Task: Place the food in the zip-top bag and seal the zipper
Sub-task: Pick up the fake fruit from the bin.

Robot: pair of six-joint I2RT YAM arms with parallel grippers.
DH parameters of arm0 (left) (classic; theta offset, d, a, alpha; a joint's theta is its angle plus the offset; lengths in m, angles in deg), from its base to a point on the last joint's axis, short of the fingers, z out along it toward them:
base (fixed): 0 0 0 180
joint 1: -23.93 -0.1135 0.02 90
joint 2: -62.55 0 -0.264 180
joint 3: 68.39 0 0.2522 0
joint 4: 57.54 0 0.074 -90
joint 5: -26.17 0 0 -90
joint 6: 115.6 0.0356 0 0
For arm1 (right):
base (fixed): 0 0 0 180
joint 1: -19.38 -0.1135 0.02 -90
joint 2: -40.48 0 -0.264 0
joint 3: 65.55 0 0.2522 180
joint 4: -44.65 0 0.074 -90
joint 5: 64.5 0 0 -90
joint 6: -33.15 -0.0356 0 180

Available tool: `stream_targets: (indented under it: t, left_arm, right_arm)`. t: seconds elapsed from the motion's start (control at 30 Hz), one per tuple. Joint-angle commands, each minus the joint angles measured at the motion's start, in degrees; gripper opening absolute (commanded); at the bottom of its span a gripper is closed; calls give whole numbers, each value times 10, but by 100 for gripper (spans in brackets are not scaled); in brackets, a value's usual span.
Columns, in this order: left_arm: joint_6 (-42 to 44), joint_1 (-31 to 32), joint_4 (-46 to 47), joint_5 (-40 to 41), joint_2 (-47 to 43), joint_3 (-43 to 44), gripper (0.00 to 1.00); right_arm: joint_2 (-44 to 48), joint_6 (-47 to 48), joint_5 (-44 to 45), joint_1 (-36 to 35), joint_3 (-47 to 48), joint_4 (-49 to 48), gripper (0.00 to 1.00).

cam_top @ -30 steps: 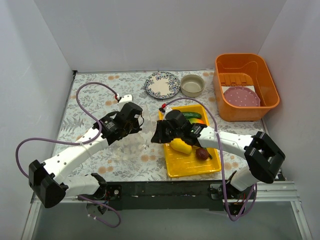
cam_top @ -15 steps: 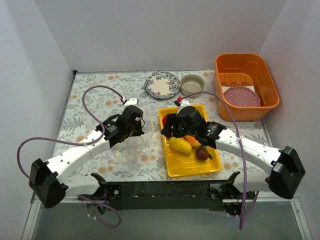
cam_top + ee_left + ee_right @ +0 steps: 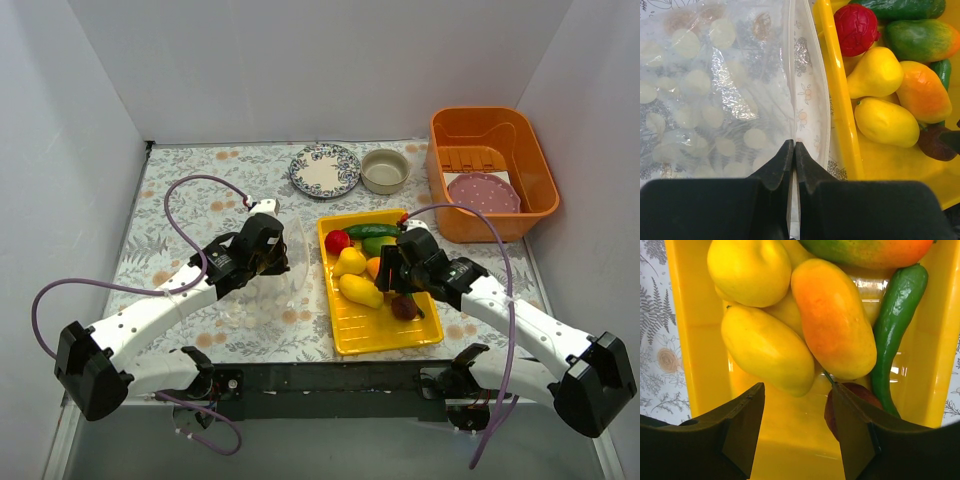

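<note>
My left pincer (image 3: 792, 150) pinches the zipper (image 3: 790, 75) of the limp zip-top bag (image 3: 715, 90), left of the yellow tray (image 3: 690, 340). My right pincer (image 3: 797, 395) hangs spread over the food (image 3: 832, 325) in that tray: glossy, light, probably slippery, best gripped across a narrow middle.

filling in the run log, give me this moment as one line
left gripper jaws shut on zipper | right gripper jaws open above food in yellow tray

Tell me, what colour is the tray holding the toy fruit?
Bright yellow; the tray shows best in the top external view.
</note>
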Motion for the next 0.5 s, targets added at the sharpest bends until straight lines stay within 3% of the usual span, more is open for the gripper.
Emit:
stream_targets:
  t: [0.0,0.47]
  left_arm:
    - [11,-1,13,-10,-6,3,0]
    - [6,-2,13,-8,-9,5,0]
  right_arm:
    - [10,4,5,4,-16,11,65]
    - [30,36,3,19,-35,97,65]
